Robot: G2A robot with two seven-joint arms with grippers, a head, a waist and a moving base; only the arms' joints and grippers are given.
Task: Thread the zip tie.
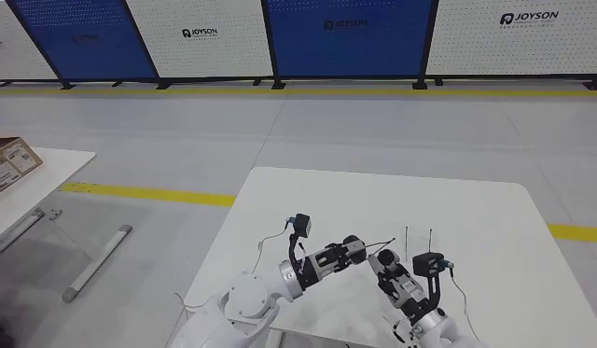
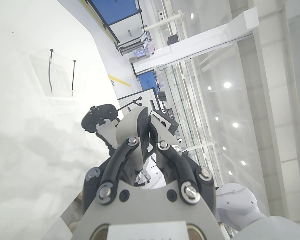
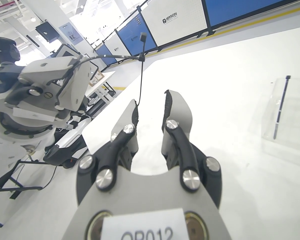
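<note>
Zip tie is clamped in your left pincer, whose fingers are pressed together on the black strap. The strap runs out sideways above the tabletop to a small junction. There a thin upright strand, with a square head at its top, crosses it. You cannot tell whether that strand is the same tie bent round or a second one. Its lower end comes down right at one fingertip of your right pincer, which stands partly open with nothing between its fingers. In the top view both pincers hang close together over about the middle of the tabletop, the left at about 10 o'clock of the right. At 2 o'clock of them a clear stand carries two spare ties side by side, apart from each other.
</note>
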